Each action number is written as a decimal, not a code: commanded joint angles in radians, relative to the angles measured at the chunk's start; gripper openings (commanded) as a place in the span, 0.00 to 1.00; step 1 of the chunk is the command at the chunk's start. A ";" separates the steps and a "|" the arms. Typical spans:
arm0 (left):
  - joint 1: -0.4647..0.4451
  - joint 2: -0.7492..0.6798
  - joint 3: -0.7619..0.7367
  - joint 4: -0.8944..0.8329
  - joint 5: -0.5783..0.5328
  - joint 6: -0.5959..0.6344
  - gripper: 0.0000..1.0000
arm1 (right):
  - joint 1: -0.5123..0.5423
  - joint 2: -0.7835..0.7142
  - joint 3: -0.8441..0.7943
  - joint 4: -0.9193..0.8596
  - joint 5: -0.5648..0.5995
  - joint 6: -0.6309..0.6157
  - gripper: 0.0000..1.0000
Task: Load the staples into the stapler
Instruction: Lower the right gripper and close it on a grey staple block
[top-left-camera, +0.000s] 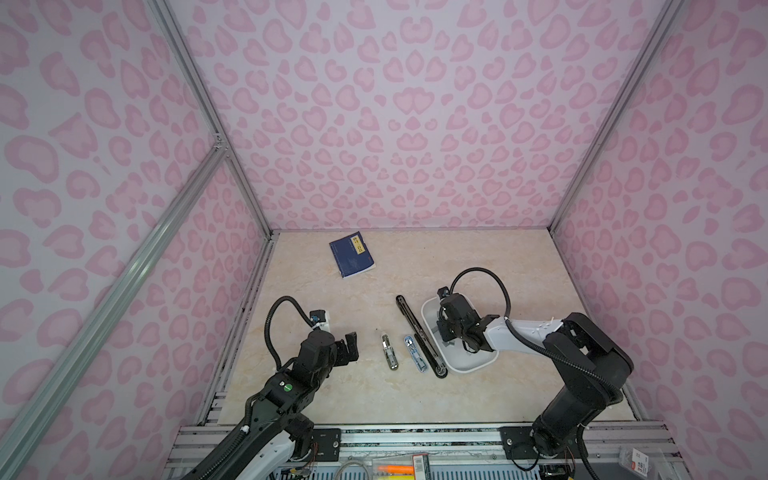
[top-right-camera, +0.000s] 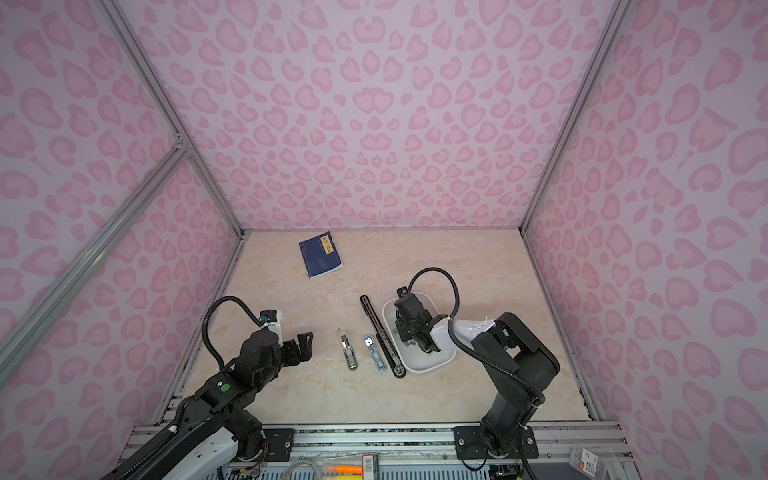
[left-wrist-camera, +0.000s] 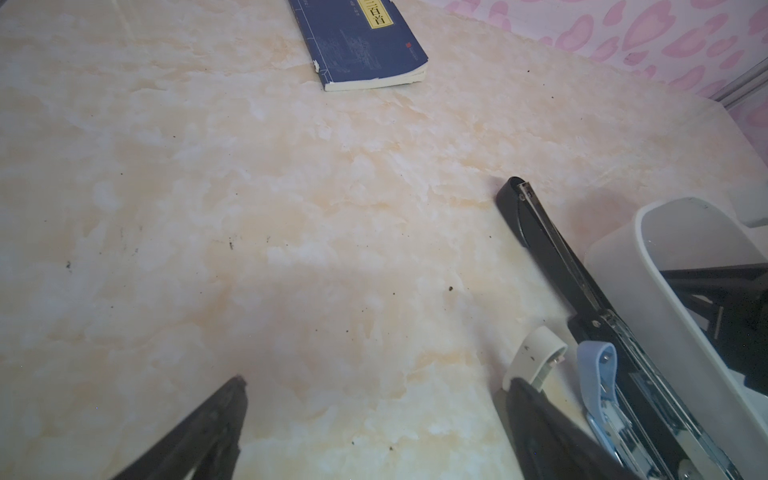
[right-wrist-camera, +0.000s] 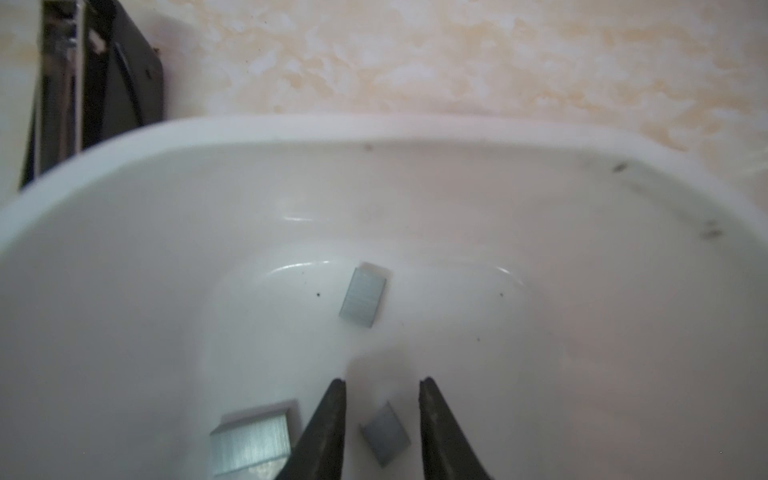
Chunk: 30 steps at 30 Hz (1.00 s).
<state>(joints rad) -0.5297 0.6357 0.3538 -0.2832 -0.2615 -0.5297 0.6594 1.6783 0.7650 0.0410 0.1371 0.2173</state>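
Observation:
Three grey blocks of staples lie in a white tray (right-wrist-camera: 374, 124): one block (right-wrist-camera: 363, 297) further in, one (right-wrist-camera: 251, 442) beside a finger, and one (right-wrist-camera: 384, 434) between the jaws of my right gripper (right-wrist-camera: 382, 380). Those jaws stand a little apart, with a gap on each side of the block. In both top views the right gripper (top-left-camera: 444, 334) reaches down into the tray (top-left-camera: 469, 368). A long black stapler (top-left-camera: 419, 336) lies opened flat against the tray's left side. My left gripper (top-left-camera: 351, 347) hovers wide open and empty left of the staplers.
A small blue stapler (top-left-camera: 415, 353) and a small cream stapler (top-left-camera: 389, 352) lie left of the black one. A blue book (top-left-camera: 351, 253) rests at the back left. Pink patterned walls enclose the table on three sides.

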 joint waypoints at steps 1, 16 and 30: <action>0.000 0.001 0.010 0.027 -0.007 0.008 0.98 | 0.001 -0.016 -0.022 0.025 -0.003 0.003 0.33; 0.000 -0.034 -0.003 0.029 -0.010 0.006 0.98 | 0.000 0.026 0.000 0.010 0.045 0.016 0.28; 0.000 -0.025 0.000 0.031 -0.008 0.008 0.98 | -0.036 0.010 -0.031 0.034 0.023 0.049 0.22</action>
<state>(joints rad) -0.5297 0.6167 0.3523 -0.2821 -0.2615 -0.5293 0.6319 1.6886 0.7475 0.0853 0.1638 0.2447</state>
